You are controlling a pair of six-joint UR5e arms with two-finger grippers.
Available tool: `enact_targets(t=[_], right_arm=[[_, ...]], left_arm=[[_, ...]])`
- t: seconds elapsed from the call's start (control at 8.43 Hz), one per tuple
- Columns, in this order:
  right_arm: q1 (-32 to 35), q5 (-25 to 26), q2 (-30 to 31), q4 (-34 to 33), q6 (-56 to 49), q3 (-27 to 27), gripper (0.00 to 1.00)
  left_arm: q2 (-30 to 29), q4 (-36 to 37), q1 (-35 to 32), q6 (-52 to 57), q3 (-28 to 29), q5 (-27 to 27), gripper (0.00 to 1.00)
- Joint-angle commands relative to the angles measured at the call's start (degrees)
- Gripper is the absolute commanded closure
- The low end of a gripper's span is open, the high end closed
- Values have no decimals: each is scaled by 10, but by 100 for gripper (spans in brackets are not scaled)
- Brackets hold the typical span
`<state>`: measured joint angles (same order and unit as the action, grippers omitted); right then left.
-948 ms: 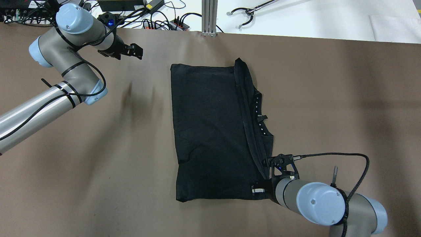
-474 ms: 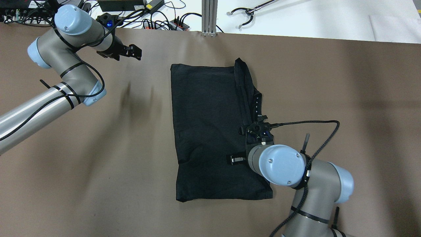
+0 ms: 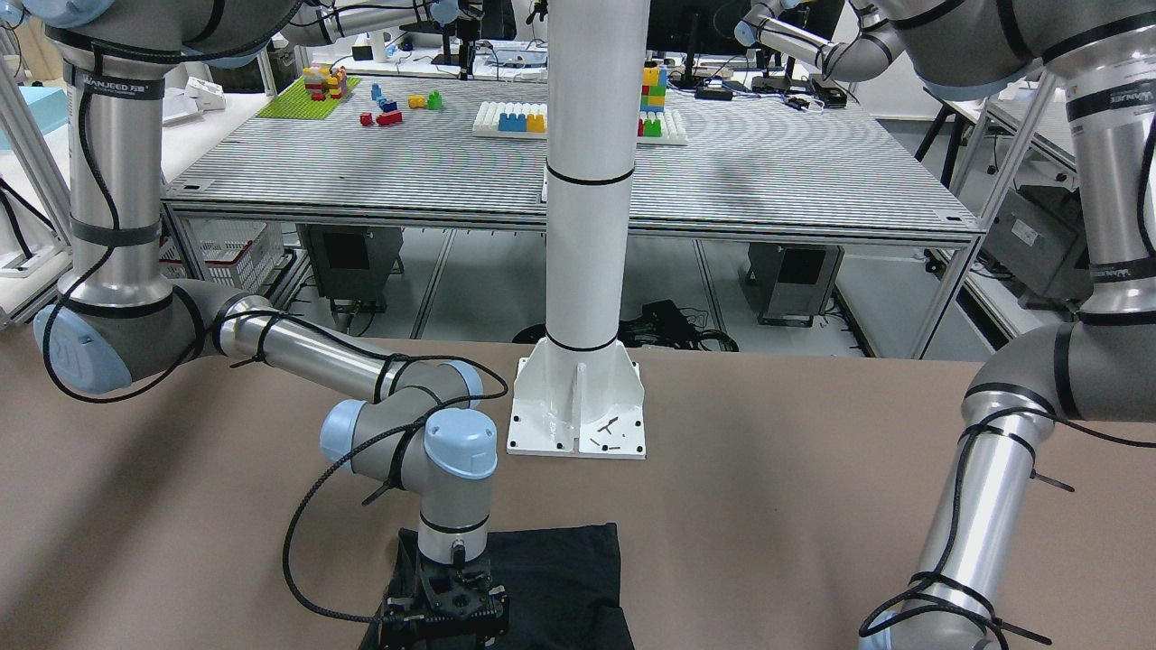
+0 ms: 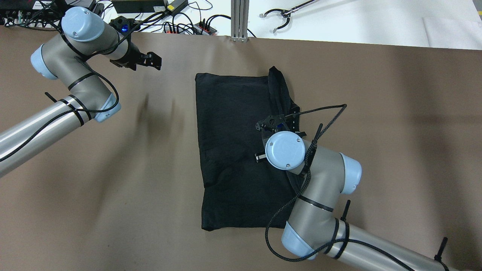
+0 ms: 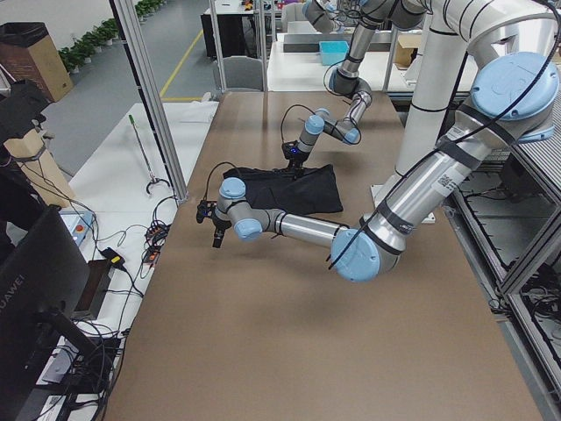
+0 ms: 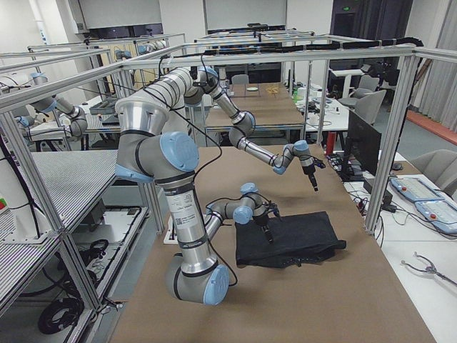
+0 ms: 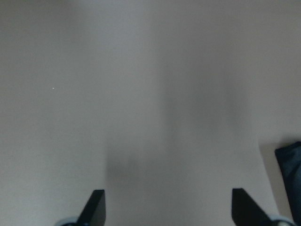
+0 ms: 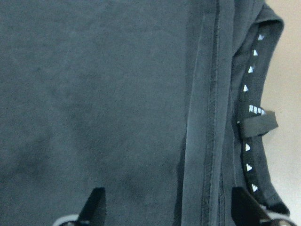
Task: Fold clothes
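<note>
L pincer, R pincer spread.

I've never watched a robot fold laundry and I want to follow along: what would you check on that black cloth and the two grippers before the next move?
1. Right gripper empty: ok. Its jaws are apart above the black cloth, with nothing held.
2. Left gripper out of the way: ok. It is open over bare table, and the cloth shows only at the edge of its view.
3. Cloth lying flat: not ok. The collar side is ridged and pokes out past the folded edge.
4. Right arm's cable clear of the cloth: cannot tell. It loops above the collar.
5. Whether the right gripper touches the fabric: cannot tell.
</note>
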<state>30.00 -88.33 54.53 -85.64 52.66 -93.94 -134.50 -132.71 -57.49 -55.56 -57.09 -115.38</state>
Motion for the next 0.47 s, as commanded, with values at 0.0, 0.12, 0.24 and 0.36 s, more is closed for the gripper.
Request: enact_targets(t=[0.0, 0.12, 0.24, 0.36], right_arm=[[33, -1, -51, 0, -61, 102, 6], [37, 1, -50, 1, -84, 112, 6], [42, 0, -50, 2, -93, 118, 6], [51, -1, -48, 3, -111, 118, 6]], left_arm=[[0, 0, 0, 1, 0, 0, 6], [-1, 0, 1, 2, 0, 1, 6], [-1, 1, 2, 2, 0, 1, 6], [-1, 1, 4, 3, 1, 1, 6]])
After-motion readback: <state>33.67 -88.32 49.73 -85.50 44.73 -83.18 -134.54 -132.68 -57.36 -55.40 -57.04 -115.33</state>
